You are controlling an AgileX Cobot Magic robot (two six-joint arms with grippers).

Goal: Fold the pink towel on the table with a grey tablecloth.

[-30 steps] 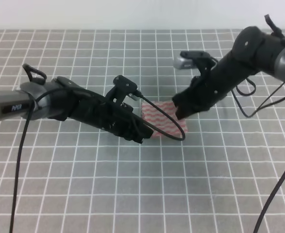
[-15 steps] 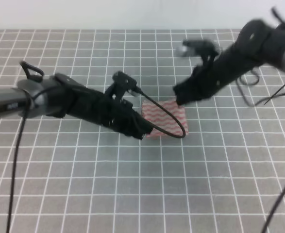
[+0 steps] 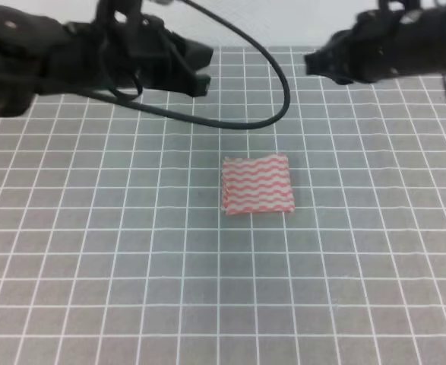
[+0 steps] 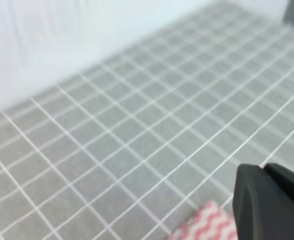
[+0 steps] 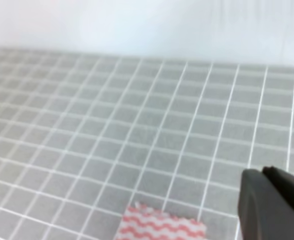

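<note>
From where I'm sitting, the pink towel [image 3: 257,184] is lying on the table with a grey tablecloth [image 3: 131,266], roughly mid-table, folded into a small squarish pad with the wavy stripes facing up. Its left edge looks a bit thick and uneven, like layers stacked there, but I can't count them.

Both arms are up near the back edge, well apart from the towel. The left gripper [image 3: 196,68] is just a dark blurry mass in the overhead view, with a black cable [image 3: 272,110] looping off it over the grid. In the left wrist view I only get a black finger [image 4: 267,205] cut off at the bottom right corner, and a sliver of towel [image 4: 207,225] beside it. I honestly can't tell if that gripper is parted or closed.

Same story on the right gripper [image 3: 317,65]: blurred overhead, and the right wrist view shows a dark finger chunk [image 5: 269,205] at the edge plus the towel's top edge [image 5: 162,227]. Can't tell its state either. Nothing is in either gripper as far as I can see.
</note>
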